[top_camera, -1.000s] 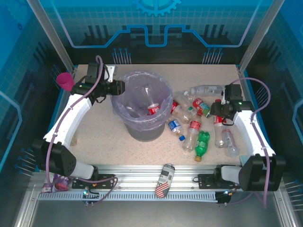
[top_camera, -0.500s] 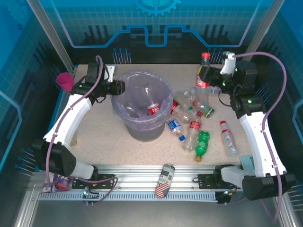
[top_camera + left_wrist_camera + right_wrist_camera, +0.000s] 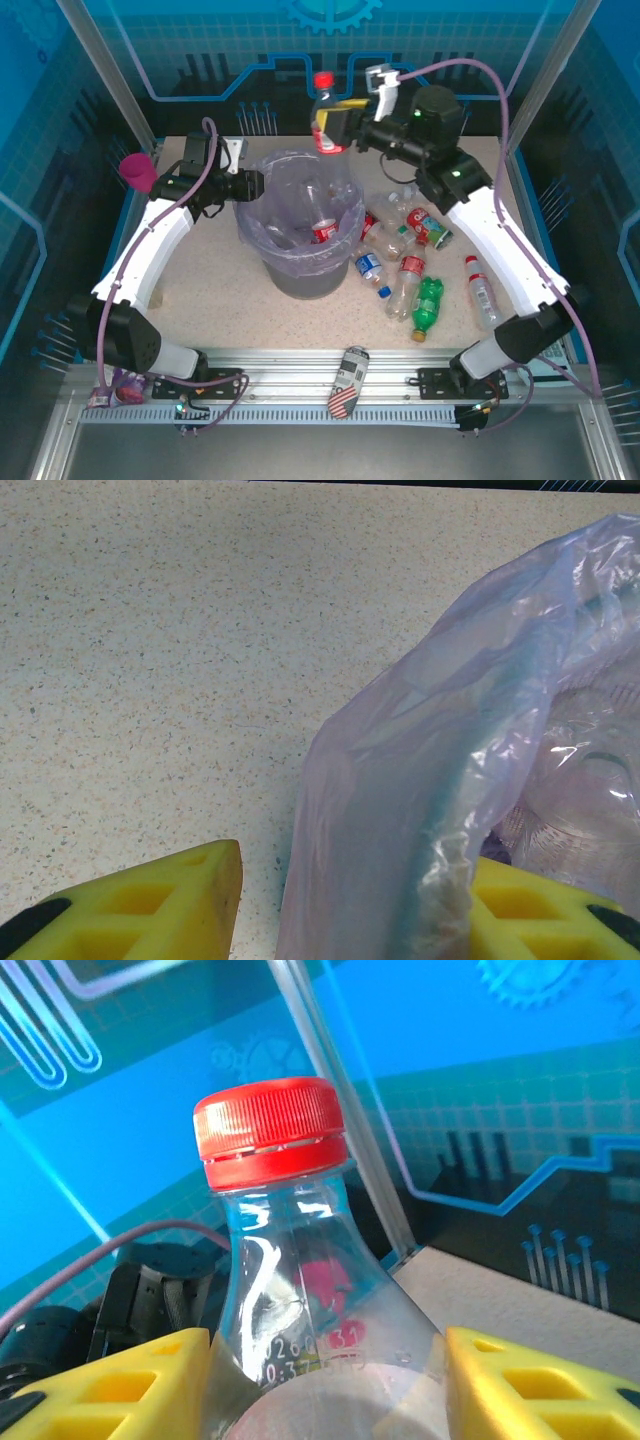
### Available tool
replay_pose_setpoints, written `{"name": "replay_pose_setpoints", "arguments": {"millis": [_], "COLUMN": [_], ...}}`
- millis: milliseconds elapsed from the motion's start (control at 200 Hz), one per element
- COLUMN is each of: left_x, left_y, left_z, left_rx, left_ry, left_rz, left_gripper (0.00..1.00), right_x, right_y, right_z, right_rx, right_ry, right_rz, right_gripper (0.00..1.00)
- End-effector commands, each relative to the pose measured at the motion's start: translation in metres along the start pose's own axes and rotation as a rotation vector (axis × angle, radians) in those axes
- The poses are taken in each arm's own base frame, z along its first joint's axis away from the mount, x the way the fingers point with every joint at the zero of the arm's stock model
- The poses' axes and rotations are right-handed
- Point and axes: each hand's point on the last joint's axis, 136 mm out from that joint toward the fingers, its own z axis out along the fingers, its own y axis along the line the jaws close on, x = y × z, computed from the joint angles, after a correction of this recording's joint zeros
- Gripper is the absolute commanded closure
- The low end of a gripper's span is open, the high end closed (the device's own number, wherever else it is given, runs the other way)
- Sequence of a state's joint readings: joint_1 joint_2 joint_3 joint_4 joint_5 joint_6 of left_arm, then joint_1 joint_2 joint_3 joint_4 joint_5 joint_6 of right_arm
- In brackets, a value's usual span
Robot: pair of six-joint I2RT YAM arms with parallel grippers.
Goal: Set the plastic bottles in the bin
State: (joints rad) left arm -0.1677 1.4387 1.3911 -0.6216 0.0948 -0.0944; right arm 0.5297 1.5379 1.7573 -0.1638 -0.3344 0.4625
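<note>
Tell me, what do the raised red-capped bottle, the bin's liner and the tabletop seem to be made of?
The red-capped bottle: seemingly clear, glossy plastic; the backdrop shows through it and highlights streak its shoulder. The bin liner: thin translucent lavender plastic film, crinkled and shiny. The tabletop: matte speckled beige, perhaps laminate or stone composite; can't tell which.

A pink plastic goblet [image 3: 137, 172] sits at the far-left edge of the speckled beige bench [image 3: 210, 290]. A black-and-white patterned can [image 3: 347, 382] with red stripes lies on the near metal rail [image 3: 270, 362].
</note>
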Motion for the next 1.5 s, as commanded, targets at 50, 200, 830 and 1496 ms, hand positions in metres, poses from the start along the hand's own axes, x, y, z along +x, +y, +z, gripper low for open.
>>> {"name": "replay_pose_setpoints", "arguments": {"millis": [50, 200, 830, 1496], "left_x": [0.043, 0.044, 0.044, 0.045], "left_y": [0.018, 0.018, 0.020, 0.021], "left_z": [0.023, 0.024, 0.024, 0.025], "left_rx": [-0.062, -0.062, -0.072, -0.078], "left_ry": [0.154, 0.156, 0.159, 0.160], "left_rz": [0.000, -0.001, 0.005, 0.006], "left_gripper": [0.51, 0.51, 0.52, 0.52], "right_x": [0.058, 0.119, 0.276, 0.258], "right_y": [0.013, 0.012, -0.011, -0.004], "right_z": [0.039, 0.056, 0.048, 0.044], "right_rx": [-0.082, -0.077, 0.001, 0.014], "right_ry": [0.163, 0.311, 0.634, 0.662], "right_rz": [0.034, 0.057, 0.152, 0.036], "right_gripper": [0.44, 0.44, 0.42, 0.20]}}
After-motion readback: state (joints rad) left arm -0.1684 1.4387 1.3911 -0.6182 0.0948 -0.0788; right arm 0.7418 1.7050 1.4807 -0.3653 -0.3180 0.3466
